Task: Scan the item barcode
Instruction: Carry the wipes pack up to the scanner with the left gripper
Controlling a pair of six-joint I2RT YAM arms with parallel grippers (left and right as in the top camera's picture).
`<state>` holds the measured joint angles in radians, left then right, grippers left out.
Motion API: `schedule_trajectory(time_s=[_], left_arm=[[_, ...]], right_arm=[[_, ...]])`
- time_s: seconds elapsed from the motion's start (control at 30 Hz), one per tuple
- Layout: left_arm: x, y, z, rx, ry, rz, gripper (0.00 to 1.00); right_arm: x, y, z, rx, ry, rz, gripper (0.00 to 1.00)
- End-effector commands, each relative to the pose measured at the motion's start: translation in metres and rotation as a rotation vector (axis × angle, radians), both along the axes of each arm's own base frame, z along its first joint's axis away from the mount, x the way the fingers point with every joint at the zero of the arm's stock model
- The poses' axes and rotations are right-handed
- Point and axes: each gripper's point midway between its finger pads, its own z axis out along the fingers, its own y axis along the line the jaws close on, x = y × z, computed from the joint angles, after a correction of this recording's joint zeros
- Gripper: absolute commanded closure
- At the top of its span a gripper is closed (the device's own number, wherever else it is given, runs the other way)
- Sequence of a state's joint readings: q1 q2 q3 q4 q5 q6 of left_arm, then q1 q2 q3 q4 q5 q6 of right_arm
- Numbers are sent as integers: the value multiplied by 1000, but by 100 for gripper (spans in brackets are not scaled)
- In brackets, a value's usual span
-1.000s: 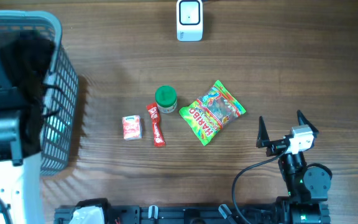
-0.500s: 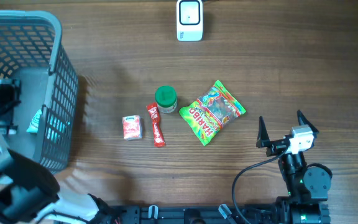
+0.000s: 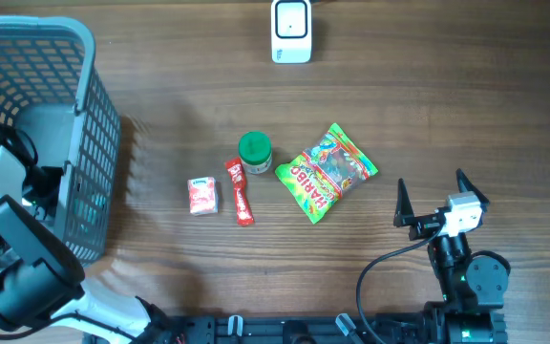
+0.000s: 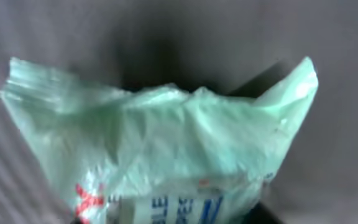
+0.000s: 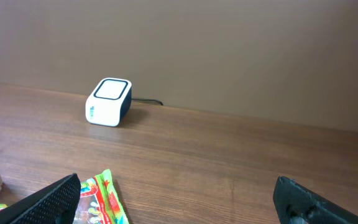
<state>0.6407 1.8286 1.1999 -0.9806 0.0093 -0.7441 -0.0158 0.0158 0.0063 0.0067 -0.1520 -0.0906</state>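
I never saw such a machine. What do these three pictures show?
Two robot arms stand at a wooden table. One picture looks down from above; the others come from wrist cameras. The left arm reaches into a grey basket; its camera sees a pale green bag very close, gripped or not I cannot tell. The right hand is open, empty. On the table: a white scanner, a green-lidded jar, a red stick, a small packet, a Haribo bag.
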Motion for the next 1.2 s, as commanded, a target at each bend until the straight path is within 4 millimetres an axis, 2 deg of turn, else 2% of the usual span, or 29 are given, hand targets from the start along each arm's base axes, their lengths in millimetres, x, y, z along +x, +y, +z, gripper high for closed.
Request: schedule_trajectory(time_s=[0.0,0.03,0.07,0.1,0.17,0.2,0.23,0.3,0.33,0.37,0.4,0.43,0.5,0.53,0.57,0.63,0.7,0.73,0.8,0.87,0.93,1.0,1.1,1.17], left_arm=[[8,4,12,18,-28,-13,91],[13,8,29,35,-50,-11,96],[18,12,44,50,-71,-11,96],[26,18,69,77,-107,-11,96],[46,30,162,174,-254,-12,95],[54,28,236,237,-402,-21,94],[56,20,275,260,-494,-35,94],[56,-13,352,304,-711,-105,92],[53,-36,379,330,-792,-156,91],[51,-62,395,341,-848,-221,90],[51,-86,402,336,-873,-289,90],[54,-107,403,319,-880,-349,90],[68,-164,393,231,-877,-519,90],[76,-192,382,181,-863,-600,90],[87,-228,366,124,-841,-702,90],[108,-288,327,56,-769,-854,90],[124,-327,284,43,-674,-877,89],[136,-358,257,21,-643,-935,89],[150,-399,224,0,-615,-1014,88],[163,-436,179,0,-572,-1074,87],[173,-459,139,12,-531,-1106,86],[177,-462,95,35,-443,-1059,86],[179,-458,60,65,-369,-1052,86],[185,-446,45,151,-338,-1044,87]], right_arm=[[0,0,1,14,-5,-3,0],[0,0,1,14,-5,-3,0],[0,0,1,14,-6,-3,0],[0,0,1,14,-5,-3,0],[0,0,1,14,-5,-3,0],[0,0,1,14,-5,-3,0],[0,0,1,14,-5,-3,0],[0,0,1,14,-5,-3,0],[0,0,1,14,-5,-3,0],[0,0,1,14,-5,-3,0],[0,0,1,14,-5,-3,0],[0,0,1,14,-5,-3,0],[0,0,1,14,-5,-3,0],[0,0,1,14,-5,-3,0],[0,0,1,14,-5,-3,0],[0,0,1,14,-5,-3,0],[0,0,1,14,-5,-3,0],[0,0,1,14,-5,-3,0],[0,0,1,14,-6,-3,0],[0,0,1,14,-5,-3,0],[0,0,1,14,-5,-3,0],[0,0,1,14,-5,-3,0],[0,0,1,14,-5,-3,0],[0,0,1,14,-5,-3,0]])
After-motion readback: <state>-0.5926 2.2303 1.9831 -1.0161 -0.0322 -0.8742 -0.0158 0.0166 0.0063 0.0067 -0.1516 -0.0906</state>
